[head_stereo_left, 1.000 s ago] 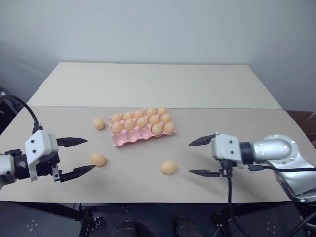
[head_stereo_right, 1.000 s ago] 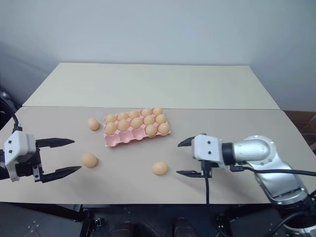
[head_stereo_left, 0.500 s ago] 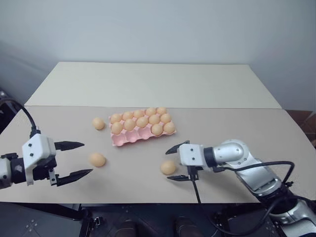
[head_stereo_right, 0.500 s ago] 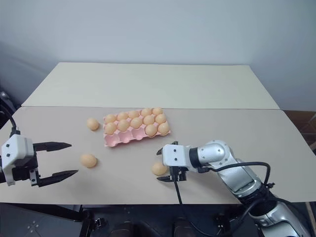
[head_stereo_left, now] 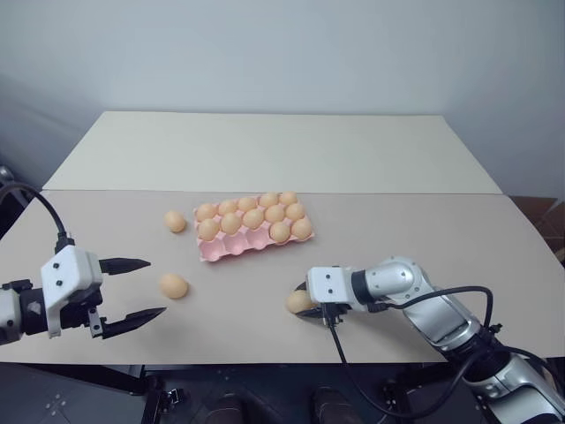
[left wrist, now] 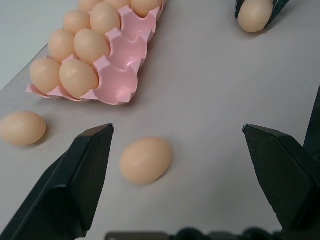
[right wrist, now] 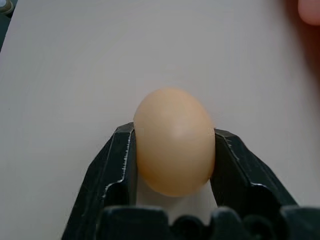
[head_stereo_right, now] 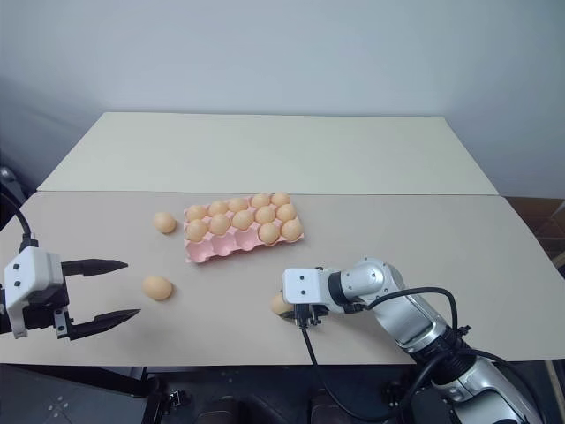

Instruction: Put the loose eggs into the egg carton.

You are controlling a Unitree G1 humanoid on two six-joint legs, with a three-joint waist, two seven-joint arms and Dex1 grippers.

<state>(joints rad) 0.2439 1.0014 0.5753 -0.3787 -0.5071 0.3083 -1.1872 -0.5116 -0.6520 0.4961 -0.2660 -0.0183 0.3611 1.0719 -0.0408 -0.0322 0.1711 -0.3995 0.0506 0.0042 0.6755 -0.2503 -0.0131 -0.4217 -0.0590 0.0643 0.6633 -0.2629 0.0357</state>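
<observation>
The pink egg carton (head_stereo_left: 231, 249) lies mid-table, holding several eggs, with empty cups along its near left side (left wrist: 119, 80). One loose egg (head_stereo_left: 176, 221) rests just left of the carton. Another loose egg (head_stereo_left: 173, 284) lies nearer the front, a little beyond my left gripper (head_stereo_left: 132, 288), which is open and holds nothing; the left wrist view shows this egg (left wrist: 145, 160) ahead of the gripper's tips. My right gripper (head_stereo_left: 305, 303) is shut on a third loose egg (right wrist: 174, 140) that rests on the table in front of the carton, a finger (right wrist: 117, 165) pressing each side.
The beige table (head_stereo_left: 397, 230) has a second, paler tabletop (head_stereo_left: 282, 146) joined behind it, against a grey wall. The held egg lies close to the table's front edge (head_stereo_left: 265, 360). A black cable (head_stereo_left: 340, 353) hangs from the right wrist.
My right gripper has moved left and down to the front egg and shut on it. The left gripper has stayed open in about the same place.
</observation>
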